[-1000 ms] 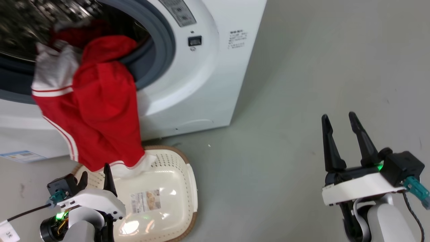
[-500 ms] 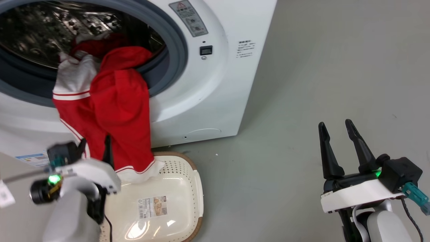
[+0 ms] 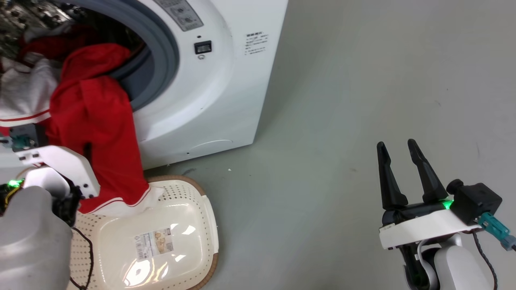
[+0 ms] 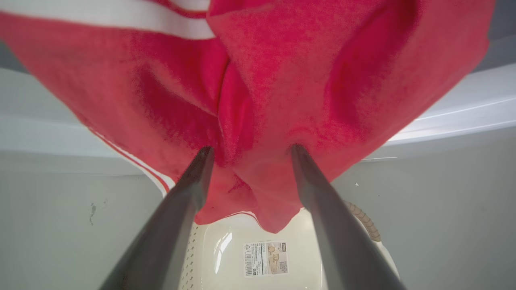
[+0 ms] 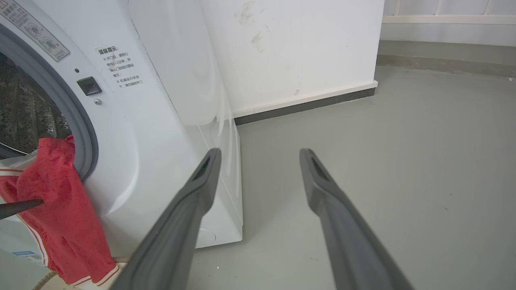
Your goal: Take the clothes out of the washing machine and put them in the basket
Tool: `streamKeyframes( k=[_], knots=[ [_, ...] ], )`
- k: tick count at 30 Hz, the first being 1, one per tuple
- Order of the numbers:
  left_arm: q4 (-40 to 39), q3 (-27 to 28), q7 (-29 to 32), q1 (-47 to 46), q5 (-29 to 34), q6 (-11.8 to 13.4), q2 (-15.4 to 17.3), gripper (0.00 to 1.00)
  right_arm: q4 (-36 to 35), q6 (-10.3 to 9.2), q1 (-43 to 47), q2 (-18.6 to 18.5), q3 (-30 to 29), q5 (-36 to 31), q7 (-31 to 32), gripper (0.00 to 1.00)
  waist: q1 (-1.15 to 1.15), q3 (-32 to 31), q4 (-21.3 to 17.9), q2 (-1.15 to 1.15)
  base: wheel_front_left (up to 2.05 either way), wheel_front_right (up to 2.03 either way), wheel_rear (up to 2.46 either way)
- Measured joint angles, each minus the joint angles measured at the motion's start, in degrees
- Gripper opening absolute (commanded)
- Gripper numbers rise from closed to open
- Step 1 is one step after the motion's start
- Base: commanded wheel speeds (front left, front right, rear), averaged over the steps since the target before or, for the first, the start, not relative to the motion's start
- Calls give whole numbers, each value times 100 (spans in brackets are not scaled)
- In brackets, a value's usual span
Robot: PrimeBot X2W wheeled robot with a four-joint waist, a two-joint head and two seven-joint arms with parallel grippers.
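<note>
Bright red clothes (image 3: 92,121) with white panels spill from the porthole of the white washing machine (image 3: 209,100) and hang down its front. Their lower hem reaches the cream basket (image 3: 179,217) on the floor below. In the left wrist view my left gripper (image 4: 252,150) is open, both fingertips pressed against the hanging red clothes (image 4: 282,80), with the basket (image 4: 225,257) and its label underneath. My right gripper (image 3: 395,143) stands open and holds nothing over the bare floor at the lower right, far from the machine (image 5: 161,141).
Grey floor (image 3: 342,100) stretches to the right of the machine. A white wall with a dark skirting (image 5: 306,104) stands behind it. A black cable (image 3: 86,249) from my left arm hangs over the basket's left side.
The head camera has shifted. My left arm has moved closer to the hanging clothes, fingertips now against the fabric. The right gripper stays open in place.
</note>
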Motion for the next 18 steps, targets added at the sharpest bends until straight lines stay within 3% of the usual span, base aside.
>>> streamKeyframes(
  k=[9,17,18],
  knots=[
    [337,-5,157,-549,-37,29,281,100,121,0,-121,1,56,88,-34,100,0,233,-203,0,0,0,0],
    [560,-51,71,-722,-74,80,309,100,93,0,-191,1,58,97,-45,100,0,299,-200,0,0,0,0],
    [594,-52,63,-739,-80,79,312,91,92,0,-193,1,60,97,-45,100,0,301,-201,0,0,0,0]
  ],
)
